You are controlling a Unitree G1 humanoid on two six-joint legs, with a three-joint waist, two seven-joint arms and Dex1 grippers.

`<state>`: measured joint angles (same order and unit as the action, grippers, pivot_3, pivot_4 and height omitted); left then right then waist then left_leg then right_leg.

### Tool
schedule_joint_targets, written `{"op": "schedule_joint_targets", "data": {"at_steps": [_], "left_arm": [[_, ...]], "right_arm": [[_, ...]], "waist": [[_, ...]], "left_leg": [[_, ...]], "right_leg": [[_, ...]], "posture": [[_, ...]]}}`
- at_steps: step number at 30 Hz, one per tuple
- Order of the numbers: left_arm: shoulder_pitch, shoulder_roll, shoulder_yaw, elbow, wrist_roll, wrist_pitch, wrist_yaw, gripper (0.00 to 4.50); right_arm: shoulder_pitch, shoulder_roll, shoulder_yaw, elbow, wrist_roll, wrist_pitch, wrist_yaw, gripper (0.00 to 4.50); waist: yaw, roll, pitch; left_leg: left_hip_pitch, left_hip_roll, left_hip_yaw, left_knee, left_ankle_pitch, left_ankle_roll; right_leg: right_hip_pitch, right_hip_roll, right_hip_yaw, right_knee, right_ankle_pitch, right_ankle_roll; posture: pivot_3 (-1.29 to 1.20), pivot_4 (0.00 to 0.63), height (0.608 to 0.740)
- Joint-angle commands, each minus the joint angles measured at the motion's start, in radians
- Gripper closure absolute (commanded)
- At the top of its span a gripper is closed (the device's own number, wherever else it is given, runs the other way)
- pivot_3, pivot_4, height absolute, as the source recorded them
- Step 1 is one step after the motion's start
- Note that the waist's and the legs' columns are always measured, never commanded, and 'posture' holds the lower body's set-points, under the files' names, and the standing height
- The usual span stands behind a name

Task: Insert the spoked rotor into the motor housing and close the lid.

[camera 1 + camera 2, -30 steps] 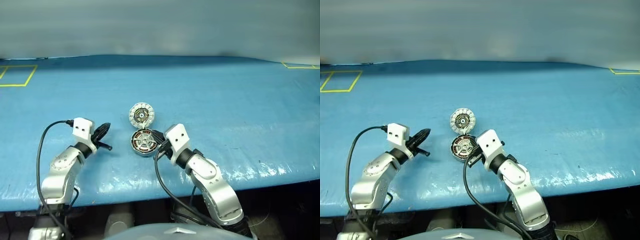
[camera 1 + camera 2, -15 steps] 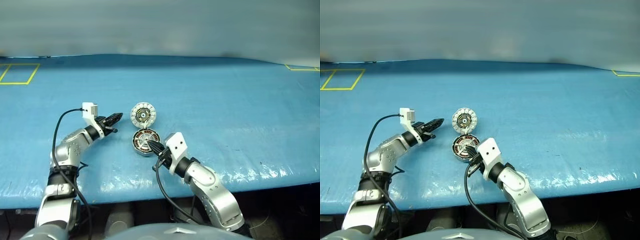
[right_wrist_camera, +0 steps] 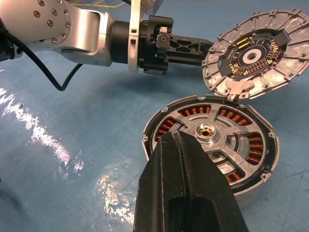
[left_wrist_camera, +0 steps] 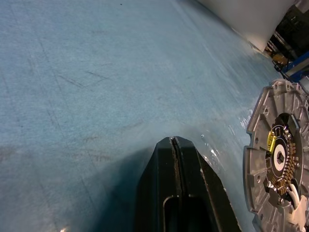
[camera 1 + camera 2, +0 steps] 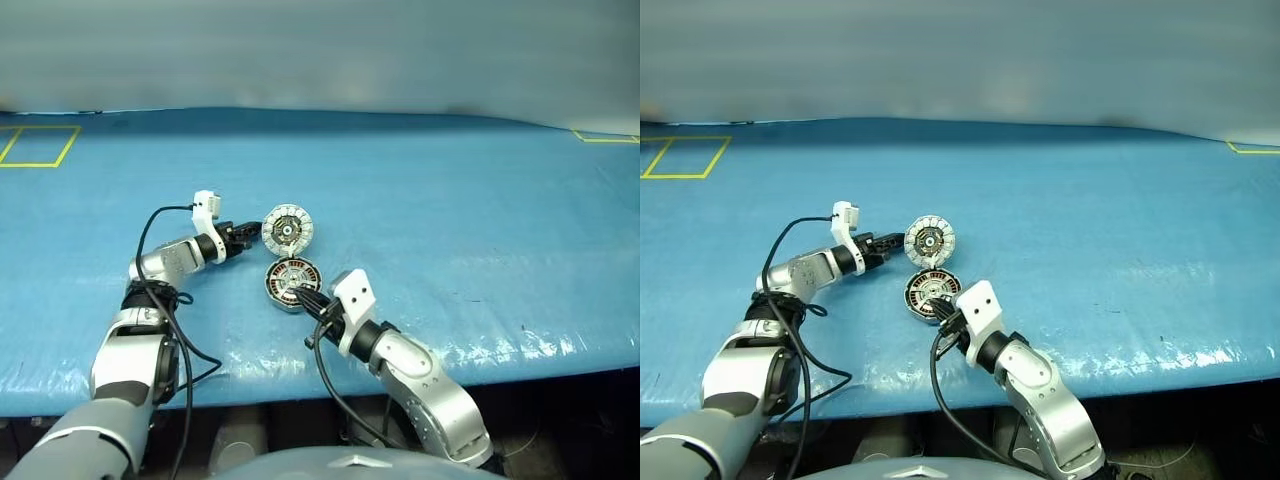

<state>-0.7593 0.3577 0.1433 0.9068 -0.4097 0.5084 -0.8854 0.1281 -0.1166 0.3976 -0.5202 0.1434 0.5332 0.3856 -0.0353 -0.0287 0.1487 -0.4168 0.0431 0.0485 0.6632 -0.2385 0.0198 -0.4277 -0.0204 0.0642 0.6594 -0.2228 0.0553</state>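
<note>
Poking in with fingers pressed together, the left gripper (image 5: 252,234) sits at the lid's (image 5: 287,227) left edge; right gripper (image 5: 305,296), also closed and empty, is by the motor housing (image 5: 291,282), rotor looks seated; lid looks stiff, hinged metal, so I'd push its far rim.

The motor housing (image 3: 212,147) is a round, shallow silver-grey cup lying flat and open-side up. A ring of copper-brown windings lines its inner wall, and a shiny hub with a small bore sits at its centre. The spoked rotor (image 3: 227,147) is seated in the housing; silvery spokes run from the hub to the winding ring. The lid (image 3: 256,55) is a round ribbed disc joined to the housing's far edge by a small hinge tab. It is swung open, exposing a dark circuit face with small gold contacts.
</note>
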Motion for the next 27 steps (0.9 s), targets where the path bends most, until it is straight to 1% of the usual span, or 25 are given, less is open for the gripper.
{"op": "schedule_joint_targets", "data": {"at_steps": [1,6,12,18,23,27], "left_arm": [[-0.059,-0.003,-0.014,0.060,0.024,-0.046,-0.105,4.50],[-0.116,-0.012,-0.012,0.161,0.048,-0.071,-0.201,4.50],[-0.153,-0.024,-0.024,0.213,0.079,-0.068,-0.311,4.50],[-0.164,-0.020,-0.053,0.210,0.110,-0.041,-0.427,4.50],[-0.161,-0.009,-0.117,0.191,0.154,0.002,-0.545,4.50],[-0.159,0.000,-0.162,0.183,0.191,-0.007,-0.594,4.50]], "right_arm": [[0.009,-0.005,0.007,-0.054,0.017,0.001,-0.011,4.49],[0.022,-0.013,0.013,-0.067,0.014,0.001,-0.032,4.49],[0.031,-0.018,0.008,-0.083,0.017,0.015,-0.056,4.49],[0.035,-0.026,0.006,-0.095,0.020,0.032,-0.068,4.49],[0.025,-0.025,0.005,-0.090,0.015,0.039,-0.075,4.49],[0.020,-0.023,0.000,-0.088,0.016,0.042,-0.081,4.49]], "waist": [[-0.001,0.000,0.000],[-0.001,0.000,0.000],[-0.001,-0.001,0.000],[-0.001,-0.001,0.000],[-0.001,-0.001,0.000],[-0.001,-0.001,0.000]], "left_leg": [[0.000,0.000,0.000,0.000,0.000,0.000],[0.000,0.000,0.000,0.000,0.000,0.000],[-0.001,0.000,-0.001,0.000,0.000,0.000],[-0.001,0.000,-0.001,0.001,0.000,0.000],[-0.002,0.000,-0.001,0.001,0.000,0.000],[-0.002,0.000,-0.001,0.002,0.000,0.000]], "right_leg": [[0.000,0.000,0.000,0.000,0.000,0.000],[0.000,0.000,0.000,0.000,0.000,0.000],[0.000,0.000,0.000,0.000,0.000,0.000],[0.000,0.000,0.000,0.000,0.000,0.000],[0.000,0.000,0.000,0.000,0.000,0.000],[0.000,0.001,0.000,0.000,0.000,0.000]], "posture": [[0.00,0.150,0.740],[0.00,0.150,0.740],[0.00,0.150,0.740],[0.00,0.150,0.740],[0.00,0.150,0.740],[0.00,0.150,0.740]]}}
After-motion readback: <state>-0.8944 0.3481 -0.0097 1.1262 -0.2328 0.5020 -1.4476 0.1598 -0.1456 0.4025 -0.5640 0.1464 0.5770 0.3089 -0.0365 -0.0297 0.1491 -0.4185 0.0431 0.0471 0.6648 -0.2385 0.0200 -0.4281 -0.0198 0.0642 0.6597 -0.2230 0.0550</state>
